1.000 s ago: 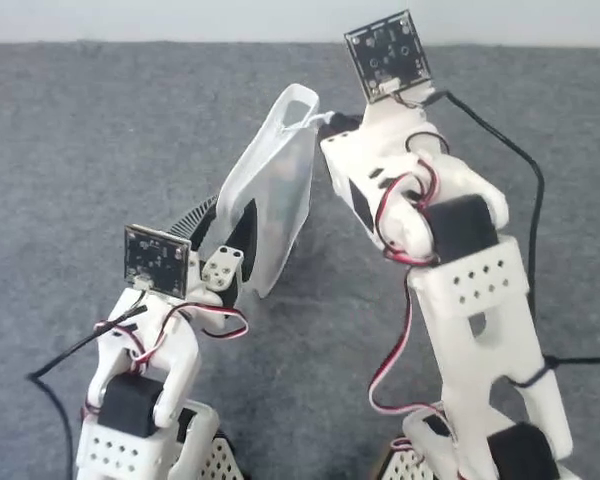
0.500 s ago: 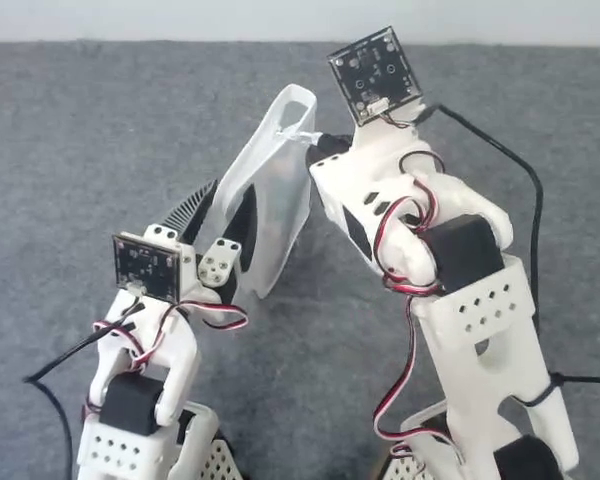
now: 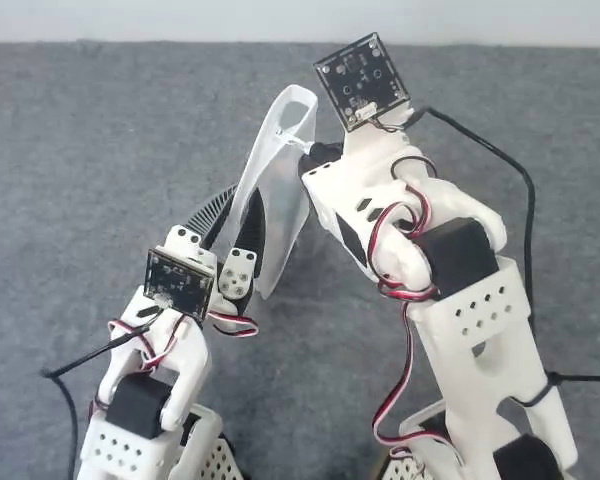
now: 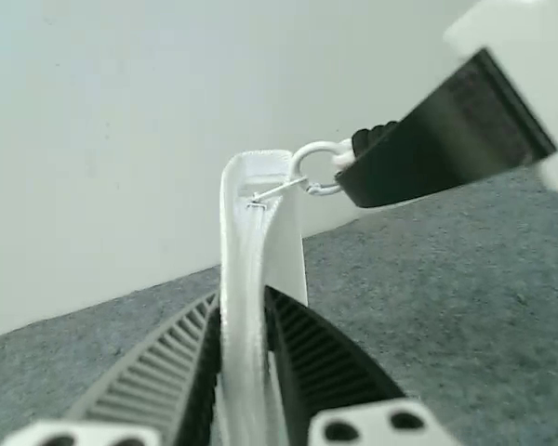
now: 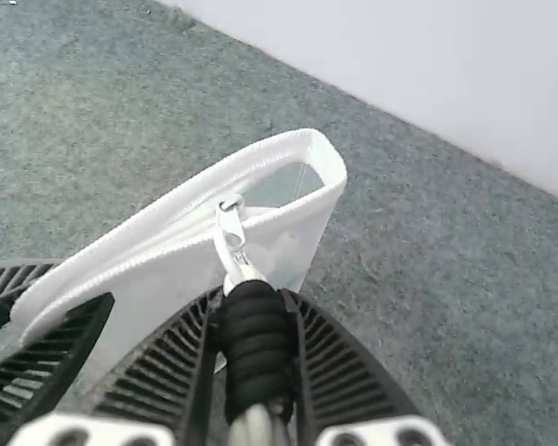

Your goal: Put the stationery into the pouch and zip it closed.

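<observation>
Pinching the pouch (image 3: 285, 195) low is the left gripper (image 4: 244, 316), while right gripper (image 5: 251, 302) clamps its zipper pull (image 5: 253, 344).

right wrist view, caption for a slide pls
Right gripper shut on the zip pull of the pouch, held over the grey table.

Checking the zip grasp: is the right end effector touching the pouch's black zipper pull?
Touching. The right wrist view shows the right end effector clamped on both sides of the black zipper pull.
</observation>
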`<state>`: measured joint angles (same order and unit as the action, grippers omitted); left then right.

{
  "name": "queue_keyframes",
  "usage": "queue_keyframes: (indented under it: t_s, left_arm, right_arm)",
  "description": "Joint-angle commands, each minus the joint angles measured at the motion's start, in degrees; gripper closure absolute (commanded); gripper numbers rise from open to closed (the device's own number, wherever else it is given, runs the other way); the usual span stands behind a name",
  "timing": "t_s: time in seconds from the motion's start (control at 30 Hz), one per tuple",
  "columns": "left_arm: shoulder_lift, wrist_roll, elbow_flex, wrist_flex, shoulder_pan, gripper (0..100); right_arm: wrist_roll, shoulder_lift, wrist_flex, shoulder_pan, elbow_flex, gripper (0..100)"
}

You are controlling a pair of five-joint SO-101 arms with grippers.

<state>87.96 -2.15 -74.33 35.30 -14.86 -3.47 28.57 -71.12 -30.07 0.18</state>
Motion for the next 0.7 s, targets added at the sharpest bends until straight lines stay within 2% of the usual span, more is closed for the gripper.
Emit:
queue_keyframes:
  t_s: [0.0,0.07,0.13,0.3,0.67]
  left_arm:
    - [0.35,-0.79,1.45,2.64,-0.18,99]
    - [0.35,-0.79,1.45,2.73,-0.18,99]
    - [0.35,-0.79,1.45,2.73,-0.18,99]
    - [0.35,-0.88,1.45,2.81,-0.18,99]
    - [0.35,-0.88,1.45,2.81,-0.18,99]
  right_arm:
    - [2.11,0.48,1.45,-0.31,-3.25,96.1]
    - [5.89,-0.75,1.63,-0.04,-3.25,88.9]
    - [6.42,-1.98,1.45,-0.04,-3.25,83.8]
    - [5.19,-4.0,1.98,-0.22,-3.25,87.9]
    - [5.19,-6.46,6.2,-0.22,-3.34,88.7]
